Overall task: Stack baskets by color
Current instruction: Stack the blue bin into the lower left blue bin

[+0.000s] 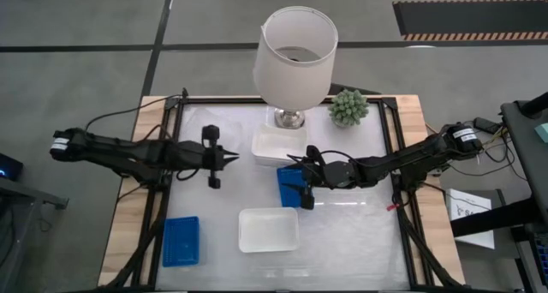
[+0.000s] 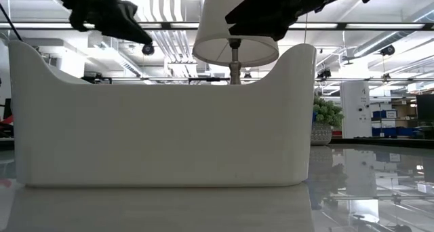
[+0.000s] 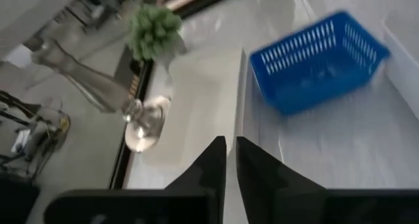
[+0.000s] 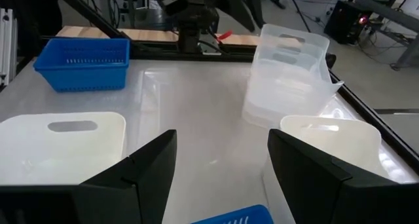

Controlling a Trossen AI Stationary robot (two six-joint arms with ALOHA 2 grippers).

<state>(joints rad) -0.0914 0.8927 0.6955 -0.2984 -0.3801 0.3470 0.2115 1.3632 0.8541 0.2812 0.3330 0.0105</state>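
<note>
Glossy white table [image 1: 342, 242] top, framed in black rails on a pale wood base, over grey concrete floor [image 1: 77, 79] crossed by dark lines; the low view shows a bright hall with ceiling pipes and strip lights behind. Counted from above: two blue baskets, one at the near left corner [image 1: 181, 241] and one at centre [image 1: 289, 187] under the right claw [image 1: 306, 188]; two white baskets, one near the front edge [image 1: 268, 230], one just before the lamp base [image 1: 276, 145]. One lamp with white lampshade [image 1: 296, 55], one small green plant [image 1: 348, 107], one clear container [image 4: 285, 70] seen in the right wrist view. Right claw partly open over the centre blue basket, gripping nothing. Left claw [image 1: 235, 158] pinched nearly shut, empty, above bare table left of the far white basket.
</note>
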